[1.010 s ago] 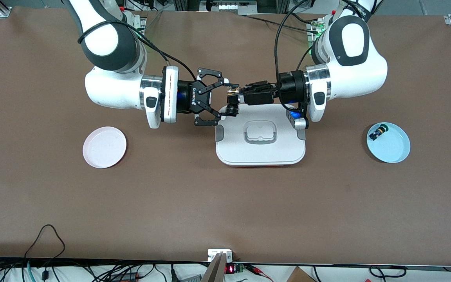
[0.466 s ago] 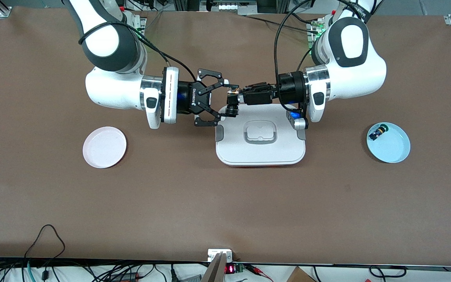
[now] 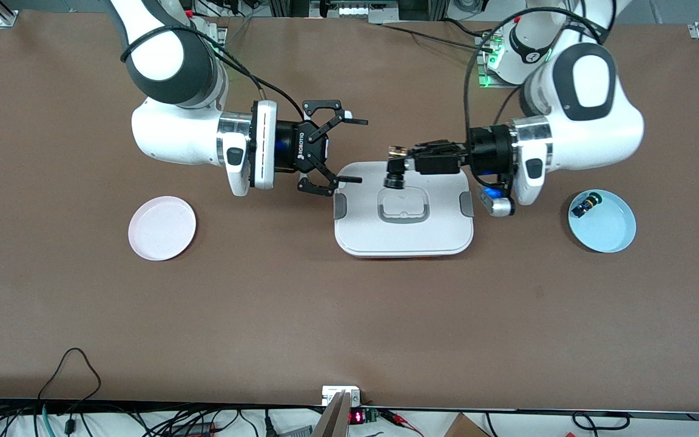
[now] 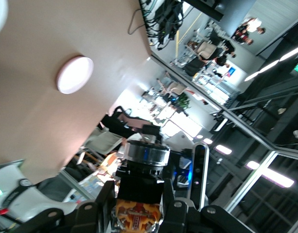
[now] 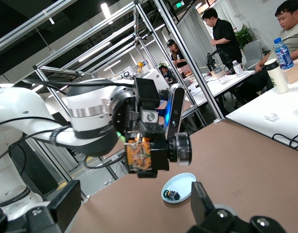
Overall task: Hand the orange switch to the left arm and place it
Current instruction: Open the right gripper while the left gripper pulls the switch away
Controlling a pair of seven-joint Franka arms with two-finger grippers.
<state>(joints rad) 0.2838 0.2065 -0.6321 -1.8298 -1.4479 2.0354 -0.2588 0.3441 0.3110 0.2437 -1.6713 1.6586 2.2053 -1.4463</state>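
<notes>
The orange switch (image 3: 394,176) hangs in the air over the white box (image 3: 404,233), its black cylindrical end pointing level toward the front edge of the table. My left gripper (image 3: 397,152) is shut on its orange body, which also shows in the left wrist view (image 4: 137,213). My right gripper (image 3: 354,150) stands open with nothing in it, just off the box's edge at the right arm's end. A clear gap separates it from the switch. In the right wrist view, the open right gripper (image 5: 134,208) faces the switch (image 5: 139,154) held by the left gripper.
A pink plate (image 3: 162,227) lies toward the right arm's end of the table. Toward the left arm's end, a blue plate (image 3: 610,233) holds a small blue-and-black part (image 3: 586,204). The box has grey side clips and a recessed handle (image 3: 403,205).
The right gripper's fingers have spread wide and let go of the switch. The left arm has drawn back toward its own end, carrying the switch over the box lid.
</notes>
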